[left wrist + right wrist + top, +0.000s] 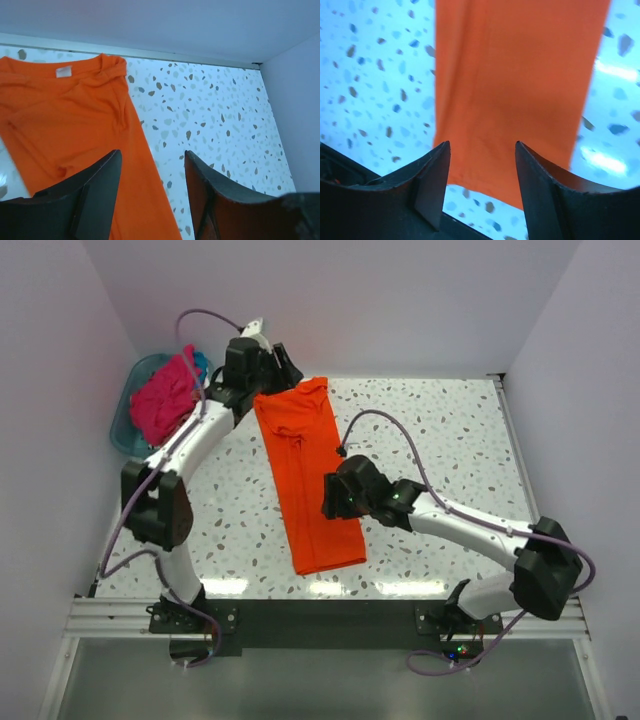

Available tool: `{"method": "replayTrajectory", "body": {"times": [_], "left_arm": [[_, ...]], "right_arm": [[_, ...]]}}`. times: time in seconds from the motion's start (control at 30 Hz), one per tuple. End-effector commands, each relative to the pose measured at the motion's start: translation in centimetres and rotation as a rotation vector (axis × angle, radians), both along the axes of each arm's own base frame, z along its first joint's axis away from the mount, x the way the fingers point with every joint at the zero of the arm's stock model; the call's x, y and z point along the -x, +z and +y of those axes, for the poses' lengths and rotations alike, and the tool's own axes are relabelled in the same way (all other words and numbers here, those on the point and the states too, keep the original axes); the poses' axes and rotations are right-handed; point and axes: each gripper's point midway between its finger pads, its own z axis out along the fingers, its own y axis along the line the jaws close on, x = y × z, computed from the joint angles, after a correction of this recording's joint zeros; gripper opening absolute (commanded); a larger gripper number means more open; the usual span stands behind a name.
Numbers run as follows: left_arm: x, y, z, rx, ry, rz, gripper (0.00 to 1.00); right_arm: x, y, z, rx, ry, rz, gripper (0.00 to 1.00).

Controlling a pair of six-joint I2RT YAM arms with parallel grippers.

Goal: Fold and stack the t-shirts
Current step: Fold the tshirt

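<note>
Top view is bright and even, lit from overhead. The walls [350, 300] go slightly pinkish-grey. Glare strips sit along the near edge of the table [420, 440]. Shadows under the arms [200, 440] are faint and soft. The orange shirt [305, 470] is heavily saturated, creases readable. Both wrist views have a blue cast, with blown-out white patches on the tabletop beside the shirt. The close-up fingers [430, 185] are dark, underexposed and a bit soft.

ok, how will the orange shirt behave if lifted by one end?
Likely floppy: the orange t-shirt lies flat as a long folded strip, wrinkled near its collar, so a one-end lift would probably drape and unfold it. Probably light, since the cloth looks thin. A push would likely bunch it rather than slide it across the table.
</note>
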Motion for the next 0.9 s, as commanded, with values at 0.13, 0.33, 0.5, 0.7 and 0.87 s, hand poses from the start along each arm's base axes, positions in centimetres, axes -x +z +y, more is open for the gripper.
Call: {"method": "replayTrajectory", "body": {"times": [0.13, 0.33, 0.5, 0.7, 0.87], "left_arm": [[14.3, -6.4, 2.5, -0.074, 0.239, 0.2, 0.45], [24.5, -11.6, 3.5, -0.09, 0.208, 0.33, 0.37], [29.7, -13.1, 3.7, -0.1, 0.144, 0.388, 0.45], [33.9, -16.0, 2.3, -0.112, 0.014, 0.467, 0.55], [36.2, -18.3, 1.0, -0.152, -0.066, 0.521, 0.57]], "right_arm": [[3.7, -2.2, -6.4, 0.172, 0.031, -0.003, 0.52], [5.5, -4.0, -6.9, 0.251, 0.09, 0.003, 0.48], [6.4, -5.2, -6.0, 0.289, 0.144, 0.005, 0.43], [6.8, -6.8, -5.5, 0.347, 0.166, 0.01, 0.43], [6.7, -7.7, -5.7, 0.385, 0.159, 0.015, 0.42]]}}
